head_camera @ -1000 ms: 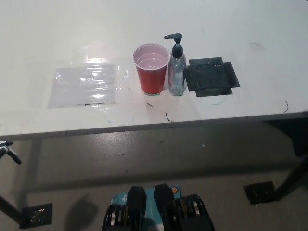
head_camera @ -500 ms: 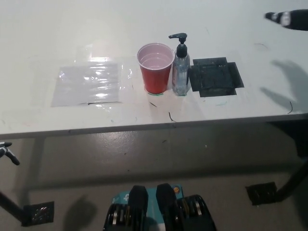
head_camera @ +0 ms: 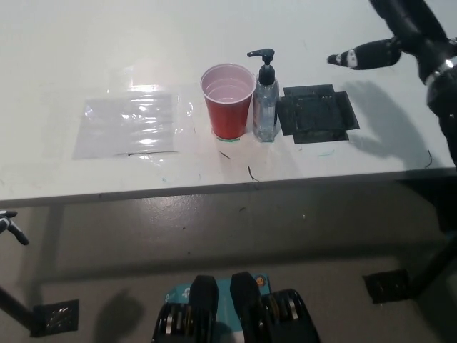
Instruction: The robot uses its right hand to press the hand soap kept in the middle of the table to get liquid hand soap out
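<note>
Left hand [head_camera: 10, 226]: only a sliver of it shows at the far left edge of the head view, below the table's near edge and off the table; can't tell if its fingers are apart or together.

Table [head_camera: 214, 36]: white top, near edge running across the middle of the view.

Clear plastic sheet [head_camera: 128, 126]: lies flat on the left part of the table, glare on it, a short way in from the near edge.

Red cup [head_camera: 228, 101]: upright, mouth up, pale inside, about mid-table left to right. Just left of the soap; looks touching or nearly so, can't tell which.

Hand soap bottle [head_camera: 265, 103]: clear body, black pump. Stands upright, long axis vertical, at the middle of the table, between the cup and the black patch. Pump spout points left, out over the cup's rim. Nothing touching the pump head.

Black square patch [head_camera: 315, 114]: flat on the table just right of the bottle, its edge next to the bottle base.

Right hand [head_camera: 389, 43]: black, comes in from the top right corner, above the table's right part. One finger [head_camera: 353, 58] sticks out leftward toward the bottle side, so the fingers are apart and it holds nothing. Well apart from the pump. Its shadow falls on the table right of the black patch.
</note>
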Controlling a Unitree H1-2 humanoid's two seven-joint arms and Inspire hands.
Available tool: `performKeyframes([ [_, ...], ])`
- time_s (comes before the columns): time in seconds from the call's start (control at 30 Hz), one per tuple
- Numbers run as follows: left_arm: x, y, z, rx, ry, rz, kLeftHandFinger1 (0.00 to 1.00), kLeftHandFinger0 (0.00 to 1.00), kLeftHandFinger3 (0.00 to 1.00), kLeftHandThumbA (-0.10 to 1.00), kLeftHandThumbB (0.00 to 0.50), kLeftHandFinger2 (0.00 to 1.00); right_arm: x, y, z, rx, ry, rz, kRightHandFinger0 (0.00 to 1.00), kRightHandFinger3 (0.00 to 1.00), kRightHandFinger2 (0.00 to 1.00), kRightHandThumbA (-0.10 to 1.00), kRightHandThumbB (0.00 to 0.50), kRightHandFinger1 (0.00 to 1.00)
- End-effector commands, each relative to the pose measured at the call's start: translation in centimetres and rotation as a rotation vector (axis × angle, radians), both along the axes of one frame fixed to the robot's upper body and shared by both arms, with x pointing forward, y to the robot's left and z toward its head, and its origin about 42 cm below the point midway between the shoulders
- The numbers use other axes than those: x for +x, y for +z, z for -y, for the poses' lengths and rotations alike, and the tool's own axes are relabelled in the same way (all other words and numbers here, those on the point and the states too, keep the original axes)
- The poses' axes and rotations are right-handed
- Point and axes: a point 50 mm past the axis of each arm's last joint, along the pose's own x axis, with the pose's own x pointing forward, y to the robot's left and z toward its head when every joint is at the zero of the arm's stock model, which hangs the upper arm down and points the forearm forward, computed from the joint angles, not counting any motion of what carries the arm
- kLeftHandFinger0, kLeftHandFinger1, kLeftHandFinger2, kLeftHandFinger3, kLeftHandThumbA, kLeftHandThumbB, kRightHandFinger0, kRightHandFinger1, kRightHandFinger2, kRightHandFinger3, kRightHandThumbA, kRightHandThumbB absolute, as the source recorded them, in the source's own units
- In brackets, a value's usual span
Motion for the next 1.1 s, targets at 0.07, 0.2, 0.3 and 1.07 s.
performKeyframes([
  [0.07, 0.2, 1.7, -0.2, 0.031, 0.006, 0.028, 1.0, 1.0, 0.87, 1.0, 0.125, 1.0, 0.2, 3.1, -3.8, -0.028, 0.104, 0.077, 1.0, 1.0, 1.0, 1.0, 0.457, 1.0],
  [0.2, 0.2, 1.7, -0.1, 0.041, 0.005, 0.022, 1.0, 1.0, 0.82, 1.0, 0.134, 1.0, 0.2, 2.7, -6.2, -0.057, 0.136, 0.07, 1.0, 1.0, 1.0, 1.0, 0.424, 1.0],
  [0.3, 0.3, 1.8, -0.1, 0.049, 0.005, 0.02, 1.0, 1.0, 0.8, 1.0, 0.151, 1.0, 0.5, 2.3, -7.8, -0.099, 0.153, 0.081, 1.0, 1.0, 1.0, 1.0, 0.405, 1.0],
  [1.07, 0.6, 2.1, 0.1, 0.044, -0.001, 0.016, 1.0, 1.0, 0.83, 1.0, 0.154, 1.0, 3.5, -3.9, -9.0, -0.209, 0.177, -0.045, 1.0, 1.0, 1.0, 1.0, 0.389, 1.0],
])
